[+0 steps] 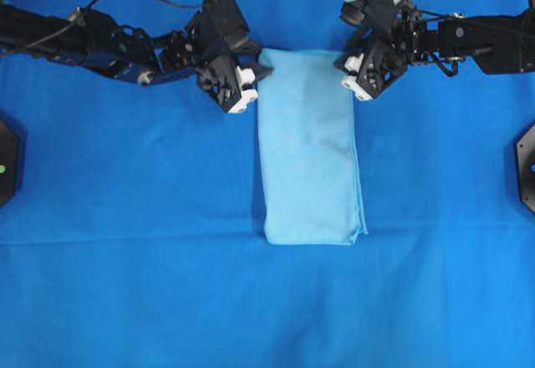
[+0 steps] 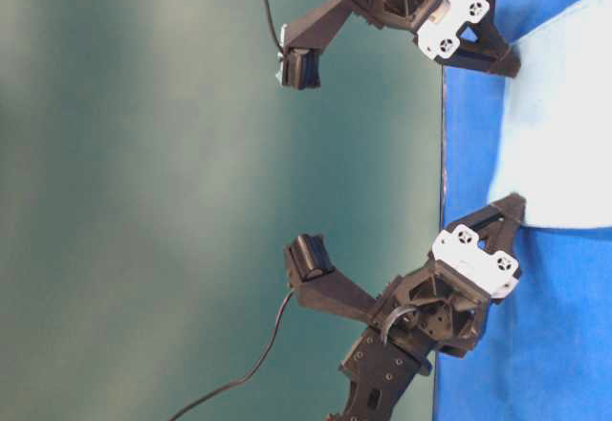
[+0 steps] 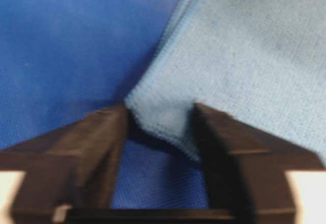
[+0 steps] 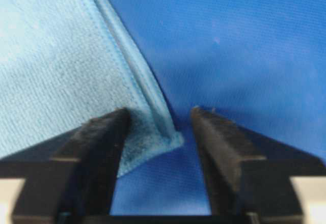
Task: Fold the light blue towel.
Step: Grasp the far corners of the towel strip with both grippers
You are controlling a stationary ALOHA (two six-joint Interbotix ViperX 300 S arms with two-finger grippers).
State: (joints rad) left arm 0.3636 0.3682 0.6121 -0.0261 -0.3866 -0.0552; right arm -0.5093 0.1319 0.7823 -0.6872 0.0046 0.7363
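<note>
The light blue towel point(image 1: 309, 150) lies flat on the table as a long, narrow folded rectangle, its short edges far and near. My left gripper point(image 1: 257, 84) is at the towel's far left corner. In the left wrist view the towel point(image 3: 244, 46) pokes that corner between the open jaws of the left gripper point(image 3: 160, 114), with a gap still showing. My right gripper point(image 1: 347, 77) is at the far right corner. In the right wrist view the hemmed corner of the towel point(image 4: 56, 56) lies against one finger of the right gripper point(image 4: 160, 114), whose jaws stand apart.
A darker royal-blue cover point(image 1: 125, 284) spreads over the whole table. Black mounts sit at the left edge point(image 1: 7, 159) and the right edge point(image 1: 527, 163). Both arms reach in from the far corners. The table-level view shows the towel point(image 2: 564, 134) beside a green wall point(image 2: 143, 201).
</note>
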